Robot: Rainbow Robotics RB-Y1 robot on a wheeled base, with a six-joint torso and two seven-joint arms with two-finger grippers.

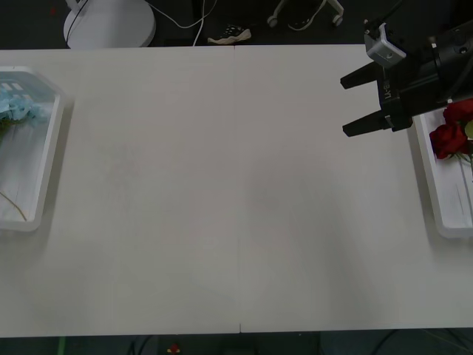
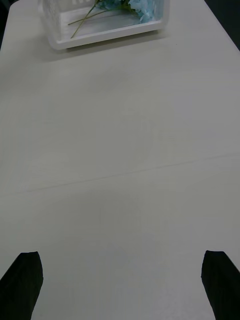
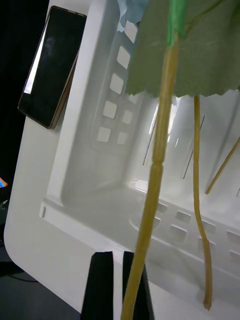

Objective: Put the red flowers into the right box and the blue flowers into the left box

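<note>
Left jaws (image 3: 117, 285) pinch blue flowers (image 3: 150, 200) stem over left box (image 3: 75, 165) | right jaws (image 1: 353, 103) spread, idle | release low, stem fully inside rim.

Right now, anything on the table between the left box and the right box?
Nothing: in the front view the table is bare between the left box and right box. The open right gripper hovers above it.

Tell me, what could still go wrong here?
The left gripper looks pinched on a blue flower's stem over the left box; if the stem clings as the fingers part, it could drag out. A phone-like slab sits at that box's rim and might get nudged. The right gripper, open, hangs beside the right box with the red flowers; a careless swing could bump it.
</note>
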